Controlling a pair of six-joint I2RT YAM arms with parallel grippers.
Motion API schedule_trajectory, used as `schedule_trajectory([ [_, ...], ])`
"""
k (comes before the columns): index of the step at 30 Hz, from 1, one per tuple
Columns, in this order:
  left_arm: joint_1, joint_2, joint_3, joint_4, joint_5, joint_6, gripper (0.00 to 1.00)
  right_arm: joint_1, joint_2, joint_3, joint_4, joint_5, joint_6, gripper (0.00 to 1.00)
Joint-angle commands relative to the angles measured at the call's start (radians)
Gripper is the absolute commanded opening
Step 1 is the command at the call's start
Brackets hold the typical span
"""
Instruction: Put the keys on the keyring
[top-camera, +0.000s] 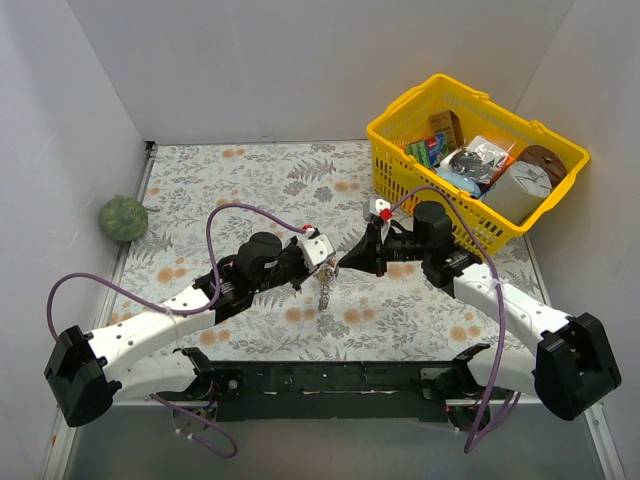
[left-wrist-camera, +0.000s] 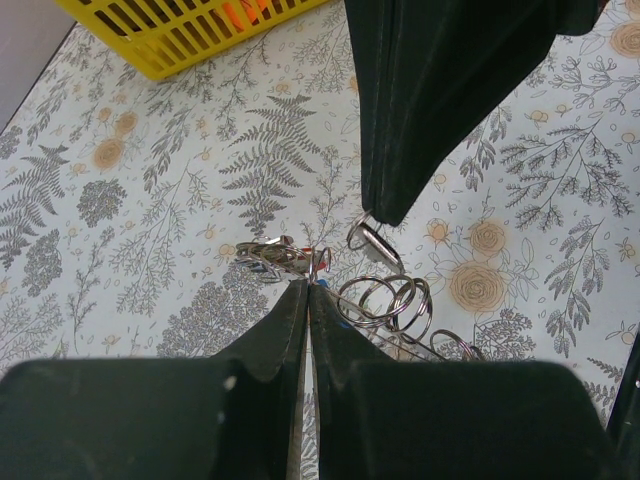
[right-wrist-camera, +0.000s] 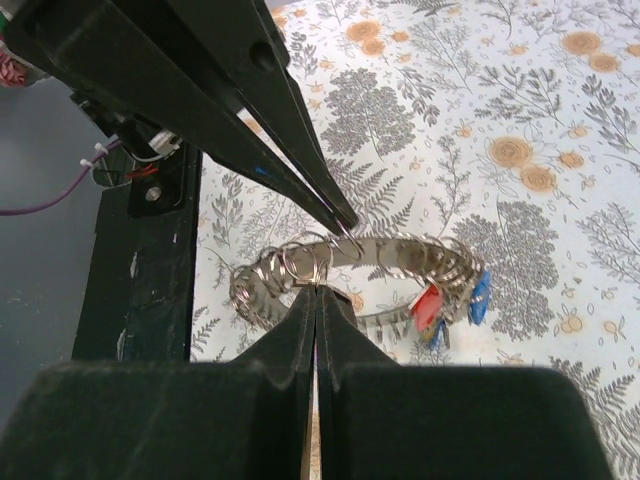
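Note:
The keyring (right-wrist-camera: 400, 252) is a large silvery ring strung with several small split rings. It hangs above the floral mat between both grippers, and it also shows in the top view (top-camera: 326, 283). A red key (right-wrist-camera: 427, 305) and a blue key (right-wrist-camera: 481, 297) hang on its right side, with a darker key (right-wrist-camera: 437, 335) below them. My right gripper (right-wrist-camera: 316, 290) is shut on a separate small ring. My left gripper (right-wrist-camera: 345, 226) is shut on the far rim. In the left wrist view my left gripper (left-wrist-camera: 308, 285) pinches the ring, with loose small rings (left-wrist-camera: 385, 300) beside it.
A yellow basket (top-camera: 400, 180) full of items stands at the back right, near the right arm. A green ball (top-camera: 123, 216) lies at the left wall. The black base rail (right-wrist-camera: 150, 280) runs along the near edge.

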Motion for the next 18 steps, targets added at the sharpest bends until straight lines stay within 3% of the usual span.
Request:
schedule_trajectory([
  [1, -0.005, -0.005, 0.008, 0.030, 0.000, 0.010, 0.00, 0.050, 0.015, 0.063, 0.059, 0.031, 0.002, 0.01],
  [18, -0.005, -0.011, 0.008, 0.030, 0.014, 0.008, 0.00, 0.110, 0.046, 0.102, 0.036, 0.135, -0.015, 0.01],
])
